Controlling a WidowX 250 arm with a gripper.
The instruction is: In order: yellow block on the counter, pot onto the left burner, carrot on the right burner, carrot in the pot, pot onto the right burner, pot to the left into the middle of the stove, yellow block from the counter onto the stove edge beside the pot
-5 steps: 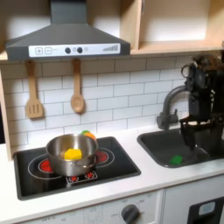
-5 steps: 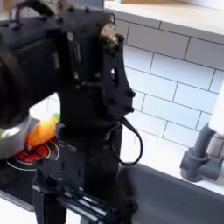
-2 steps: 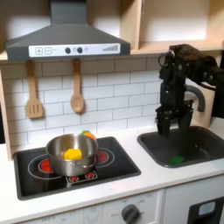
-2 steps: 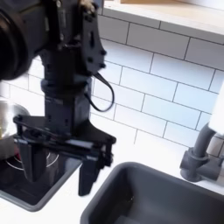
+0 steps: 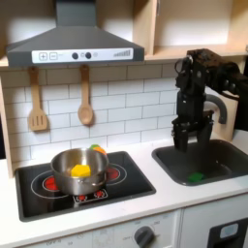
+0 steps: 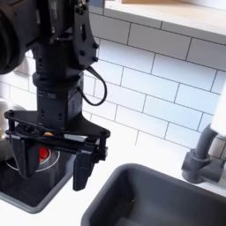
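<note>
My gripper [image 5: 192,136] hangs with its jaws spread and nothing between them, above the near-left corner of the grey sink [image 5: 208,163], well apart from the yellow block [image 5: 80,170], which lies inside the pot [image 5: 78,169] far toward the first exterior view's left. The pot sits in the middle of the stove [image 5: 39,199], between the two red burners; the carrot [image 5: 97,149] shows as an orange-and-green tip just behind the pot's rim. The stove and sink are set into the off-white desk [image 5: 160,194]. Behind them rises a white tiled wall with two wooden utensils hung below a grey range hood [image 5: 70,44]. My arm hangs vertically, fingers pointing down. In the second exterior view my gripper [image 6: 53,163] fills the foreground, its fingers [image 6: 82,172] wide apart over the desk edge beside the sink [image 6: 168,199].
</note>
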